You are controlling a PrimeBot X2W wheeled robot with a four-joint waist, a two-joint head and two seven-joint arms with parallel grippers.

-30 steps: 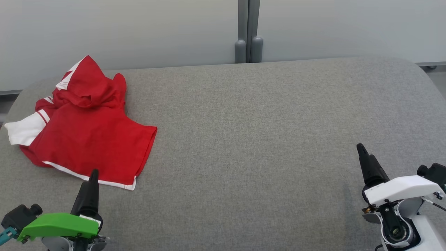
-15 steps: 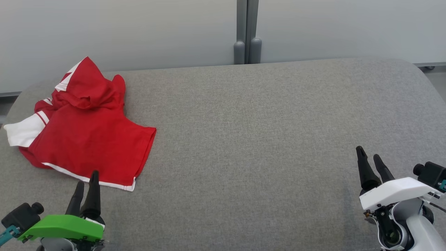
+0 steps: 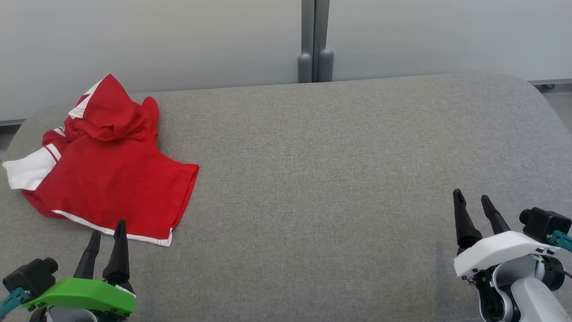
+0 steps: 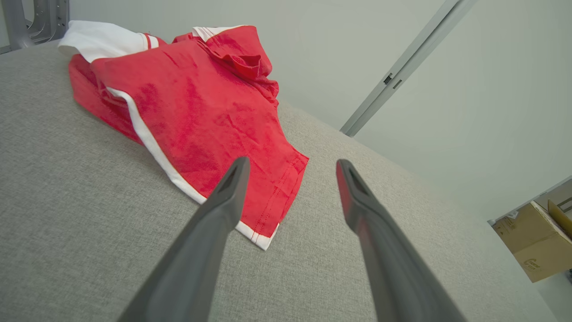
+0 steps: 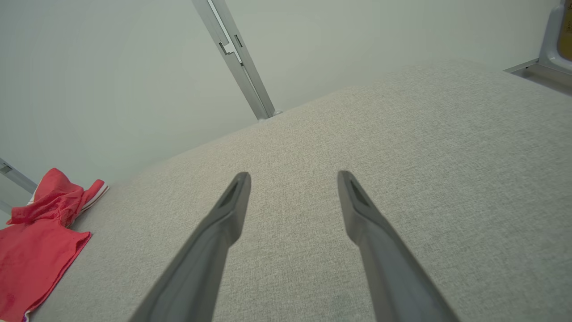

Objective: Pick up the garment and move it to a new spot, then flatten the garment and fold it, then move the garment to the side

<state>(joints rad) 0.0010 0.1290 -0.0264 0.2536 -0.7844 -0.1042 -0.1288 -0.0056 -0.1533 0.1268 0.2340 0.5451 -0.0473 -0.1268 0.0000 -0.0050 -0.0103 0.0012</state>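
Your left gripper (image 3: 107, 228) hangs just short of the near hem of the garment (image 3: 105, 172), fingers spread and empty, placed, I judge, for the first pick-up. Your right gripper (image 3: 470, 194) sits well apart at the far right, fingers also spread, holding nothing. The garment lies at the left end of the grey padded top (image 3: 313, 179). It is red with a white-trimmed hem and one white sleeve, and it is bunched up toward the wall.

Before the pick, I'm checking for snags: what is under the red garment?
The red garment lies on the grey cushion; a white part pokes out at its left. Anything else beneath is covered.
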